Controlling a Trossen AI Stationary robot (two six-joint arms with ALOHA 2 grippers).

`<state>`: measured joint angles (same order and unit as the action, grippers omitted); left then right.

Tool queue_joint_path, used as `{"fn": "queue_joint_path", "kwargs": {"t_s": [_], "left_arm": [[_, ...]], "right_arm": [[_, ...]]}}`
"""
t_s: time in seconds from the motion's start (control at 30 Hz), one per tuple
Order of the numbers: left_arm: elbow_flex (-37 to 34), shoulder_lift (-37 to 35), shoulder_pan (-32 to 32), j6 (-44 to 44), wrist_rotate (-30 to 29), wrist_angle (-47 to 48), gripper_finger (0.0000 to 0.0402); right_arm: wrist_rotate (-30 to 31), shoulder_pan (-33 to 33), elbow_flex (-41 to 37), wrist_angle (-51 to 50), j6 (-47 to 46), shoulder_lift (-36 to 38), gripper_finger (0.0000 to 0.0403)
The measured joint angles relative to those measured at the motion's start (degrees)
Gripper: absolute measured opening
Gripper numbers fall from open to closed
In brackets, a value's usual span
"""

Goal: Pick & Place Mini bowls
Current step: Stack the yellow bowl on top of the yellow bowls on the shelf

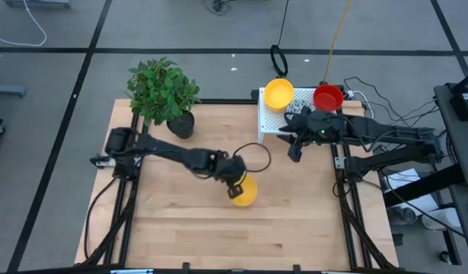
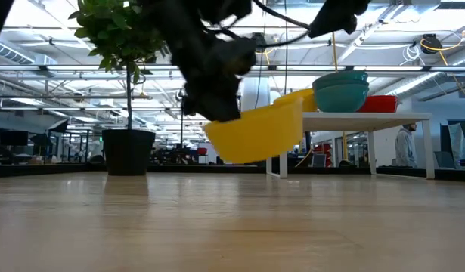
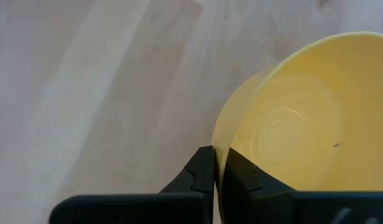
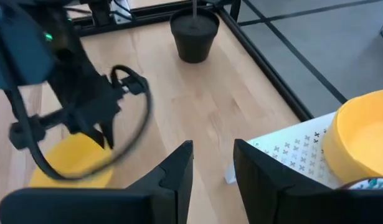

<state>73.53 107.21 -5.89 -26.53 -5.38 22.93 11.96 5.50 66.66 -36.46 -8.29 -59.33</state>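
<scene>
Table (image 1: pixel 188 228): pale wooden top in a dark frame, bearing everything listed below.
Left arm: reaches from the table's left edge toward its middle.
Right arm: reaches in from the table's right edge, over the near edge of the rack.
Plant (image 1: pixel 162 91): green and leafy, in a dark pot (image 1: pixel 181 125) at the back left of the table.
Rack (image 1: pixel 278 122): white, perforated, rectangular, at the back right of the table.
Left gripper (image 1: pixel 235 186): near the table's middle, fingers pinched onto the rim of a yellow bowl, one finger inside the wall and one outside.
Right gripper (image 4: pixel 213 163): in front of the rack, fingers apart with a narrow gap, nothing between them.
Held yellow bowl (image 1: pixel 244 192): tilted and lifted clear of the tabletop in the low view.
Second yellow bowl (image 1: pixel 278 93): on the rack's back left part.
Red bowl (image 1: pixel 328 97): at the rack's back right, well apart from the held bowl.
Teal bowls (image 2: pixel 342 92): stacked on the rack in the low view.
</scene>
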Motion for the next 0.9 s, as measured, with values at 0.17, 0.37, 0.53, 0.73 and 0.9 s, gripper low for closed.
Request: {"fn": "queue_joint_path", "kwargs": {"t_s": [0.17,0.37,0.53,0.73,0.9], "left_arm": [[8.81,6.14,3.88,7.38,0.43,7.26,0.0007],[13.91,10.79,7.67,10.44,0.2,11.09,0.0017],[14.02,10.98,10.28,10.89,-1.23,10.35,0.0024],[14.04,10.98,12.07,7.96,-1.23,9.56,0.0025],[14.04,10.96,12.15,7.96,-0.42,9.6,0.0029]], "right_arm": [[-0.01,0.02,-1.67,1.95,0.15,0.0,0.0102],[0.01,0.02,-2.23,1.85,1.56,0.02,0.0102],[0.01,0.02,-2.23,2.18,2.07,0.04,0.0102],[0.01,0.02,-2.23,2.06,4.23,0.04,0.0102],[0.01,0.02,-2.23,1.92,4.25,0.04,0.0102]]}}
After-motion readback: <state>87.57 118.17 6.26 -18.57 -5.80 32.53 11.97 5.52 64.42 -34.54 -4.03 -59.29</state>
